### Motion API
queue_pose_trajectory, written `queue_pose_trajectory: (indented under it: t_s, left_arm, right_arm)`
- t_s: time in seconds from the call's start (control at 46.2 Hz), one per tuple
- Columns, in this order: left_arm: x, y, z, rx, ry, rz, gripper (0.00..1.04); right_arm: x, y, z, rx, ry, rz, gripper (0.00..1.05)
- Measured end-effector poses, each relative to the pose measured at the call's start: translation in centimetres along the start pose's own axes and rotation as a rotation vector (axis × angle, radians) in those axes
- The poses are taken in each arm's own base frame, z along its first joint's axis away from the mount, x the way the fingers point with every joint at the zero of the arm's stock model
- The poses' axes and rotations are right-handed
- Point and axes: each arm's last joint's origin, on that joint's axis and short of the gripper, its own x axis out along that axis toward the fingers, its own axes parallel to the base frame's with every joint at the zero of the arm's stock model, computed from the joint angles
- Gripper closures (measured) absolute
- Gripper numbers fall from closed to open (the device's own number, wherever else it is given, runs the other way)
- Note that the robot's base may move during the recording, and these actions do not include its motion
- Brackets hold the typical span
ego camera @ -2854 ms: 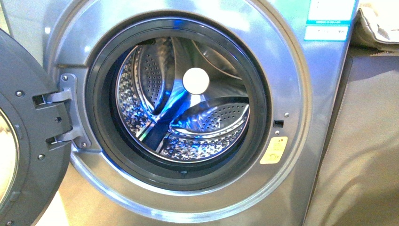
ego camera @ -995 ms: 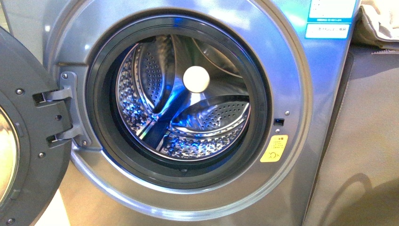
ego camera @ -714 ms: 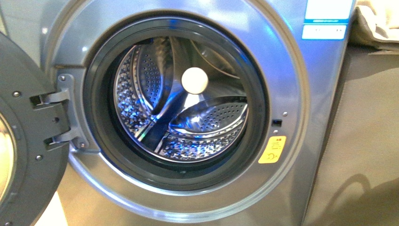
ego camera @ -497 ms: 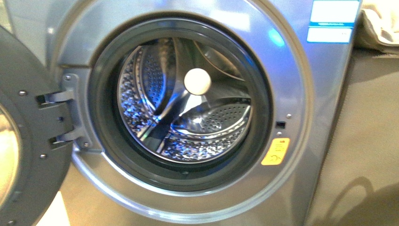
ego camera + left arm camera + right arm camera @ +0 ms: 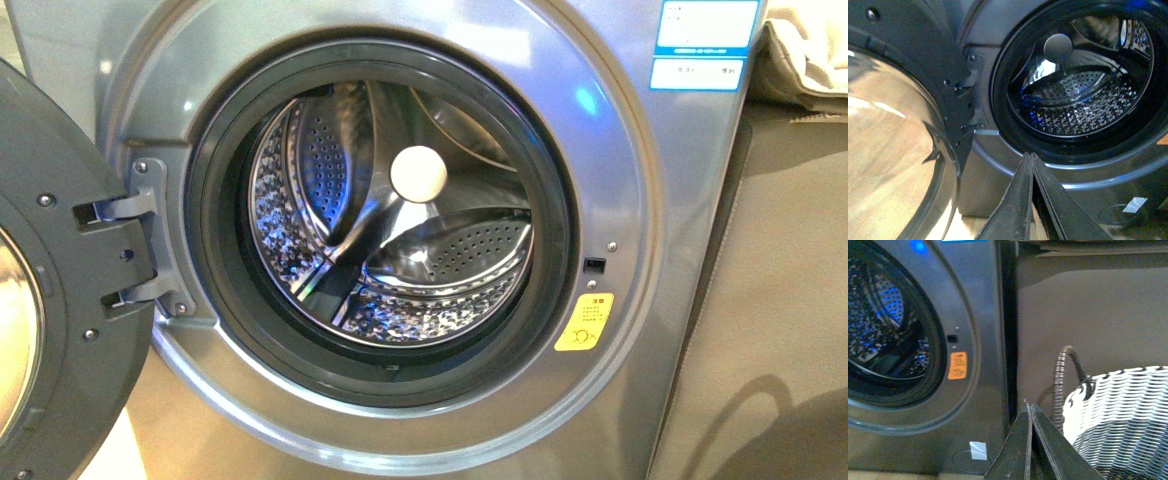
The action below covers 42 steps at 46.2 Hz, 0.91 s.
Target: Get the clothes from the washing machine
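The grey washing machine fills the front view with its door swung open to the left. The perforated steel drum shows only bare metal and a white hub; no navy clothes are in view in any frame. The orange-yellow sticker sits right of the porthole and the blue-white label is at top right. My left gripper is shut and empty, below the porthole rim. My right gripper is shut and empty, by the machine's right edge.
A grey-white woven basket with a dark handle stands right of the machine, close to my right gripper. A brown panel flanks the machine's right side, with beige cloth on top. The glass door is beside my left gripper.
The view shook slightly sideways and settled. The drum's blue glints have faded. The machine and door have not moved.
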Motion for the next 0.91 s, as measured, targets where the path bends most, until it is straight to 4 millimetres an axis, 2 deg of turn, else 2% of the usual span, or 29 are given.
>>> queue_pose_trajectory:
  t_s: [0.259, 0.454, 0.584, 0.67, 0.908]
  left_arm:
    - [-1.0, 1.3, -2.8, -0.001, -0.001, -0.018, 1.01]
    - [-1.5, 1.7, -4.0, -0.002, -0.004, 0.008, 1.01]
    - [-1.8, 1.7, -4.7, -0.002, -0.009, 0.006, 1.01]
    - [-2.0, 1.7, -5.1, -0.002, -0.008, 0.006, 1.01]
    - [-2.4, 1.7, -5.9, -0.002, -0.008, 0.006, 1.01]
  right_arm:
    - [-0.6, 0.1, -0.8, 0.000, -0.002, 0.003, 1.02]
    - [-0.9, 0.1, -1.7, 0.000, -0.007, 0.006, 1.02]
    - [-1.1, 0.1, -1.7, 0.000, -0.011, 0.005, 1.02]
    - [-1.9, 0.1, -2.2, -0.001, 0.023, 0.005, 1.02]
    - [-2.2, 0.1, -2.0, 0.000, -0.005, 0.005, 1.02]
